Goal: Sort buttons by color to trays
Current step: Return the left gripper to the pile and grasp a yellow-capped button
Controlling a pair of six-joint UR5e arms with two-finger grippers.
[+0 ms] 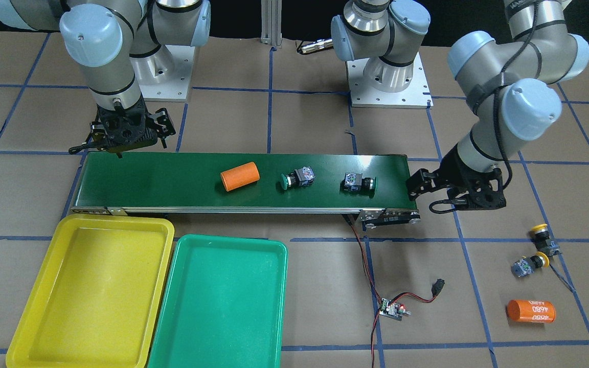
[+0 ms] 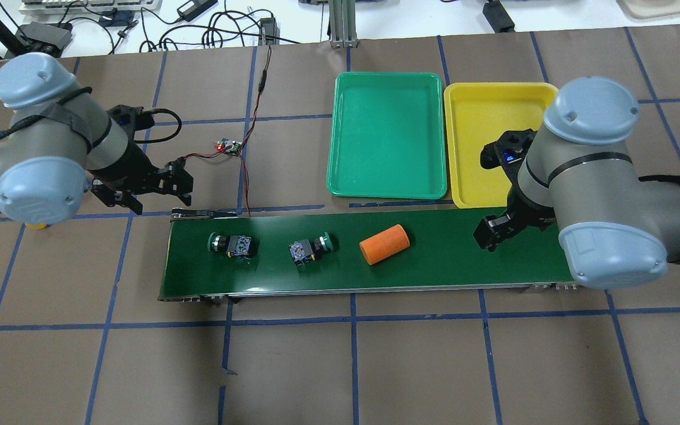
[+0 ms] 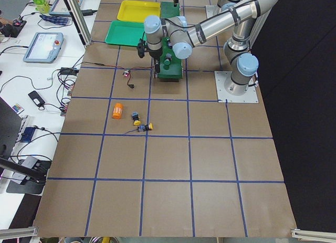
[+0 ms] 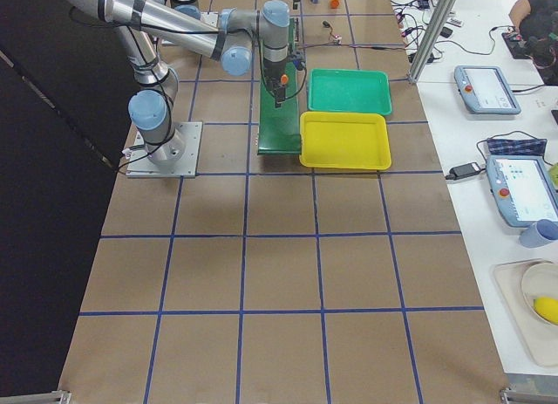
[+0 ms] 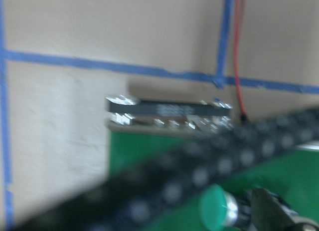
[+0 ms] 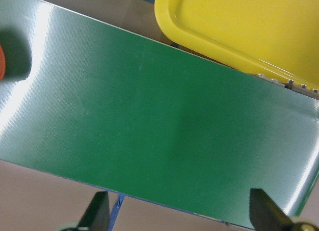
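Two green buttons (image 1: 297, 178) (image 1: 358, 182) lie on their sides on the dark-green conveyor belt (image 1: 172, 179); they also show from overhead (image 2: 231, 244) (image 2: 310, 247). Two yellow buttons (image 1: 541, 233) (image 1: 532, 263) lie on the table beyond the belt's end. The yellow tray (image 1: 90, 291) and the green tray (image 1: 223, 301) stand side by side, both bare. My left gripper (image 1: 420, 188) is open and empty just off the belt's end near the green buttons. My right gripper (image 6: 182, 216) is open and empty over the belt's other end, beside the yellow tray (image 6: 234, 26).
An orange cylinder (image 1: 240, 176) lies on the belt beyond the green buttons. A second orange cylinder (image 1: 531, 311) lies on the table near the yellow buttons. A small controller board (image 1: 391, 309) with red and black wires sits on the table beside the belt.
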